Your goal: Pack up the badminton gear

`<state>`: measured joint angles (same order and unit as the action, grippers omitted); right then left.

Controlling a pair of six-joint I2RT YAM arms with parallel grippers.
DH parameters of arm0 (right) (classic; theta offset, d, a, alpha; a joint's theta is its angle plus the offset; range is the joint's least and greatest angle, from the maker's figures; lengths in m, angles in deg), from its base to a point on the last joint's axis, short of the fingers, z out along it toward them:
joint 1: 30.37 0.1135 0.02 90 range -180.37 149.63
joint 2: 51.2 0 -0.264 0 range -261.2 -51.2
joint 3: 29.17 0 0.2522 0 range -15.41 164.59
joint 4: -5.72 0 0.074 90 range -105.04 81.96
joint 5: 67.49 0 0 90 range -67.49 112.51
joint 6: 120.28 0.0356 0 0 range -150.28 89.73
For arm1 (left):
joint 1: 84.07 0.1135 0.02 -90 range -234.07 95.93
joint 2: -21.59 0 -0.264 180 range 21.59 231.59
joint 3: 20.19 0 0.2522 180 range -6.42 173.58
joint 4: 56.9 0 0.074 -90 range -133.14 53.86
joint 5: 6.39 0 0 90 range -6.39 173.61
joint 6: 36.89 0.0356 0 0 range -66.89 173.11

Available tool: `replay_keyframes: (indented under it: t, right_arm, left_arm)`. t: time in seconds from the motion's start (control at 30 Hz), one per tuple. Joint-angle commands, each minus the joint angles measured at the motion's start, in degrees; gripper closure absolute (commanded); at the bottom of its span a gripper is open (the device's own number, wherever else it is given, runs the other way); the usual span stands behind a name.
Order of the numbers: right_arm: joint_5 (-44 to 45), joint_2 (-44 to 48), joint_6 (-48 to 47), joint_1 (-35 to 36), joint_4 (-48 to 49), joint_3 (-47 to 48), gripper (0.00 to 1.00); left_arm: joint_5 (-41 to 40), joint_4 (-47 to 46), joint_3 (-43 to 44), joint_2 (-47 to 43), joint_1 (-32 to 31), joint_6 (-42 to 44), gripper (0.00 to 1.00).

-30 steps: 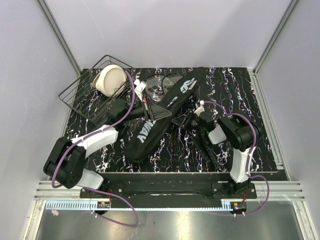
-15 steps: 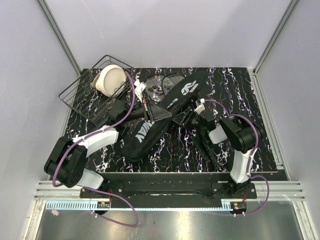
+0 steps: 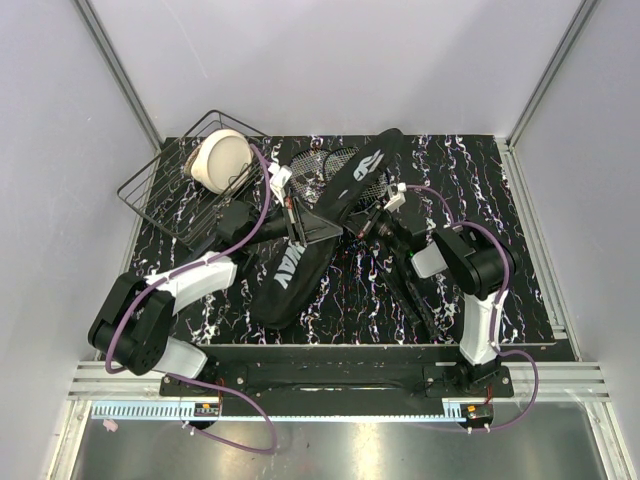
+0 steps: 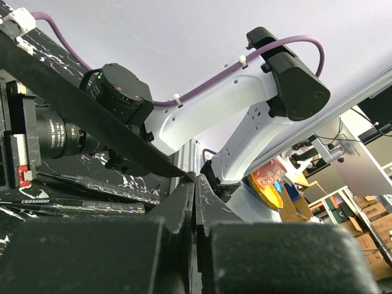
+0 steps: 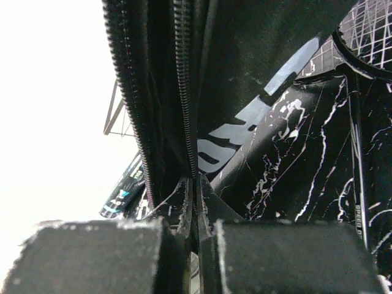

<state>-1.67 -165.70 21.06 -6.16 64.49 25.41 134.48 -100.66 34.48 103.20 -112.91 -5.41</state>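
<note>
Broadly, the black marbled table [image 3: 500,180] carries everything. The long black racket bag [image 3: 290,270] lies aslant across its middle, one end near and left, the other far and right. The black wire basket [image 3: 150,190] stands tilted at the far left corner, with the cream bowl [image 3: 222,158] inside it.

The two rackets [image 3: 318,165] lie with their strung heads just beyond the far side of the bag, between the basket and the bag's far end. In the right wrist view one strung head [image 5: 367,30] shows at the upper right, resting on the table beside the bag.

The teal-lettered shuttle tube [image 5: 125,184] shows only as a small sliver at the left in that same view, past the bag's open zipper. Where it sits on the table cannot be told from above.

The left gripper [image 3: 292,218] reaches in from the left at the bag's middle. Its fingers are pressed together [image 4: 195,184] on a thin black edge raised off the table, which appears to be a flap of the bag.

The right gripper [image 3: 368,222] meets the bag from the right, just beside the left one. Its fingers are closed [image 5: 196,184] on the bag's zipper edge, with one row of zipper teeth running down into them.
</note>
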Motion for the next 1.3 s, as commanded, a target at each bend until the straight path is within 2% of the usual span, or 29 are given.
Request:
replay_keyframes:
  t: [0.0, 0.03, 0.07, 0.1, 0.13, 0.2, 0.23, 0.27, 0.3, 0.33, 0.47, 0.53, 0.67, 0.7, 0.73, 0.83, 1.27]
  right_arm:
    - [-1.13, 3.74, 0.34, -0.04, 5.70, 0.14, 1.00]
    - [-1.04, 6.45, 0.52, -0.04, 3.86, -0.30, 1.00]
    - [-0.78, 8.05, 0.61, -0.04, -0.51, -0.74, 1.00]
    - [-0.86, 9.72, 1.05, -0.04, -3.16, -1.17, 1.00]
    - [-1.56, 13.47, 1.31, -0.04, -7.01, -0.92, 1.00]
    - [-0.96, 17.62, -0.17, 0.31, -25.26, 2.05, 1.00]
    - [0.35, 21.47, -2.88, 0.92, -31.95, 3.12, 1.00]
    - [1.58, 23.16, -4.47, 1.28, -42.98, 4.35, 1.00]
    - [4.12, 24.83, -7.62, 1.63, -48.48, 7.32, 1.00]
    - [5.02, 26.59, -8.95, 2.42, -59.59, 9.52, 1.00]
    - [9.58, 27.92, -13.79, 3.91, -79.70, 19.19, 1.00]
    - [14.85, 28.01, -16.78, 5.84, -89.43, 24.29, 1.00]
    - [21.71, 26.61, -19.16, 8.83, -99.23, 30.27, 1.00]
    - [23.90, 25.74, -20.21, 9.62, -101.34, 33.33, 1.00]
    - [24.18, 23.47, -20.83, 10.24, -105.36, 34.93, 1.00]
    - [24.98, 21.77, -20.75, 11.48, -105.94, 37.49, 1.00]
    - [21.29, 22.56, -17.32, 12.71, -103.21, 37.58, 1.00]
  left_arm:
    - [0.64, 0.88, 0.75, -1.44, 0.63, 4.61, 1.00]
    - [-1.11, 11.44, 2.41, -2.23, 0.89, 7.43, 0.99]
    - [-2.60, 17.81, 3.47, -3.11, 0.98, 11.11, 0.94]
    - [-4.88, 25.01, 4.70, -5.29, 1.07, 19.76, 0.88]
    - [-13.52, 40.40, 7.49, -6.44, 0.98, 24.20, 0.79]
    - [-22.88, 50.71, 9.36, -8.55, 1.07, 32.98, 0.64]
    - [-31.97, 57.10, 10.59, -8.83, 1.15, 34.25, 0.56]
    - [-35.54, 59.25, 10.95, -8.92, 1.33, 35.05, 0.50]
    - [-38.02, 61.19, 11.30, -8.22, 1.50, 36.71, 0.50]
    - [-38.21, 61.90, 12.17, -7.61, 1.77, 37.25, 0.49]
    - [-38.65, 64.99, 14.38, -5.05, 1.77, 37.17, 0.47]
    - [-39.01, 65.25, 14.64, -5.40, 1.77, 38.04, 0.46]
    - [-38.14, 66.49, 15.87, -7.59, 0.81, 44.61, 0.44]
    - [-35.34, 64.13, 15.00, -8.21, 0.28, 45.68, 0.42]
    - [-34.36, 62.37, 14.21, -9.08, -1.12, 46.21, 0.34]
    - [-32.33, 55.25, 9.73, -11.64, -4.10, 46.66, 0.23]
    - [-41.11, 53.30, 10.95, -4.45, -10.36, 49.20, 0.29]
